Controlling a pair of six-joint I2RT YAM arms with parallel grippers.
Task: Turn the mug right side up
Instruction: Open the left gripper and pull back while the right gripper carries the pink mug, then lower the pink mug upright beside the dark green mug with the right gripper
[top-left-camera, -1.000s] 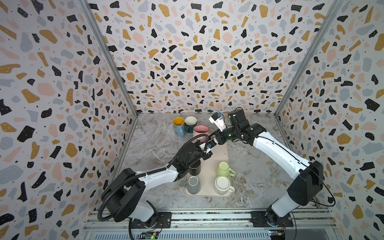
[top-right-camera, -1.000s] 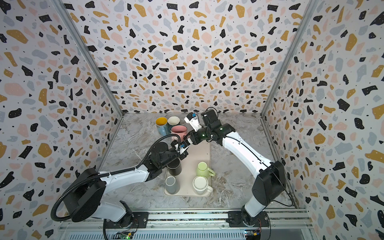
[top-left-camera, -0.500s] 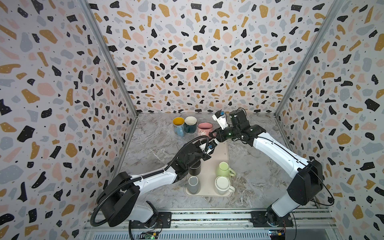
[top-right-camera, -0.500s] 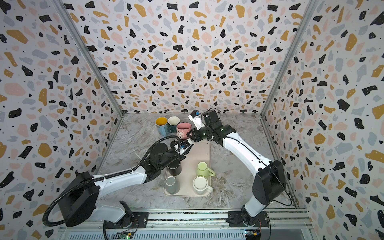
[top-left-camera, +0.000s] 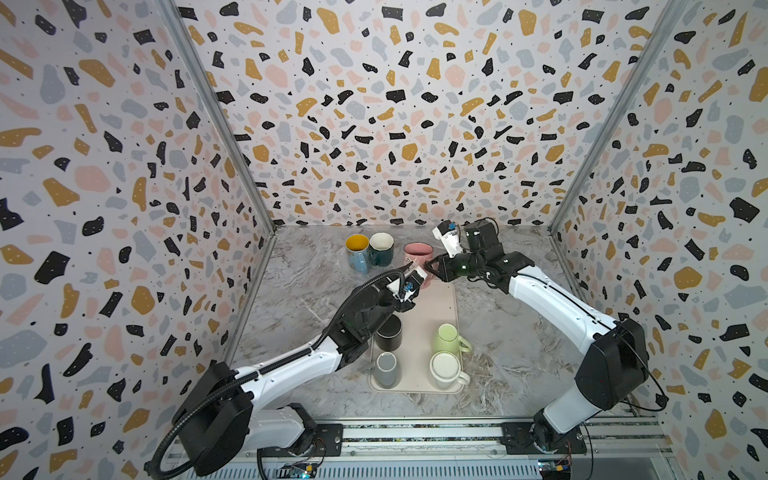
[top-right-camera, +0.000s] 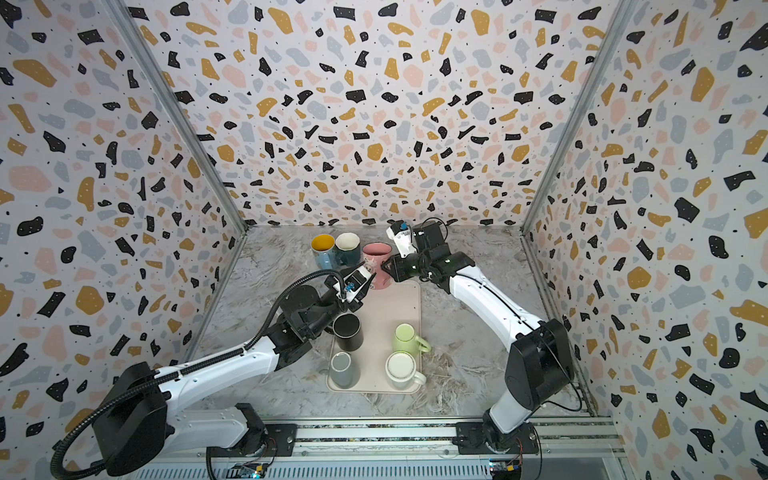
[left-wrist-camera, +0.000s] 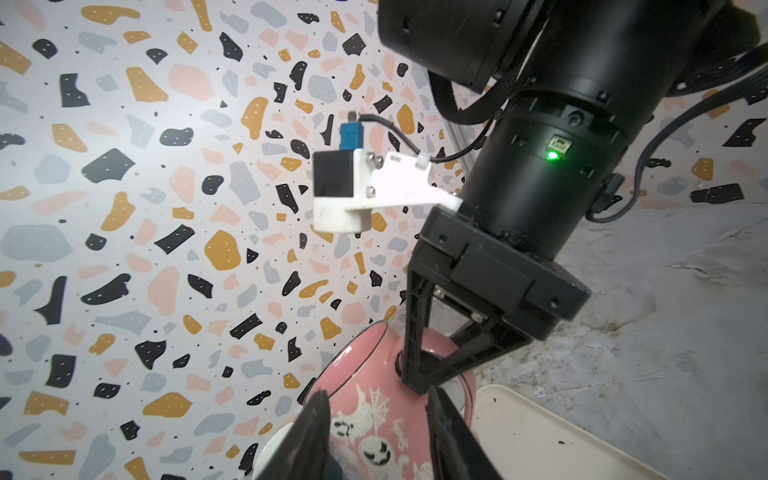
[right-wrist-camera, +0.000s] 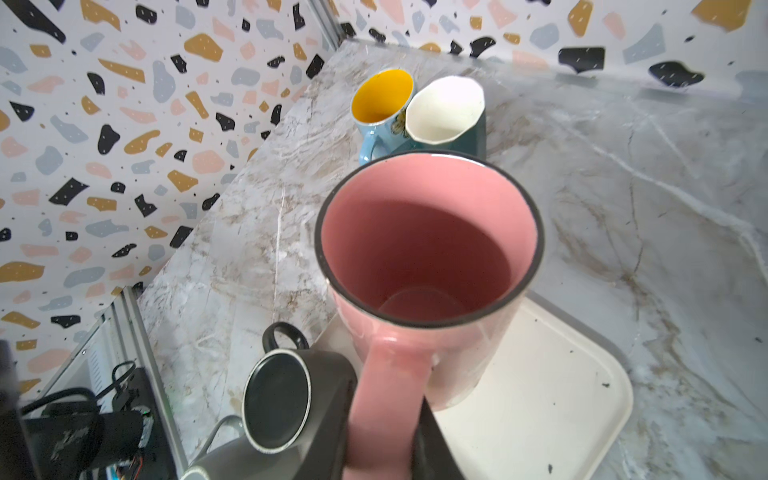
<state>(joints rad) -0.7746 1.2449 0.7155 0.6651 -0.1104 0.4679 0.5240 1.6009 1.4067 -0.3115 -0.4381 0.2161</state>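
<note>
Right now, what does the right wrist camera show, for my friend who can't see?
An upright pink mug fills the view, its handle pinched by the right tool. Behind it stand a blue mug and a teal mug.

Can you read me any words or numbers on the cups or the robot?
Pink mug: one curly white word beside the ghost and spider web pictures, too blurred and tilted to read.
No other words, numbers or brand names can be read in any view.

Terrazzo-patterned walls enclosed three sides of a grey marbled desk, with metal posts in the back corners and a rail along the front
</note>
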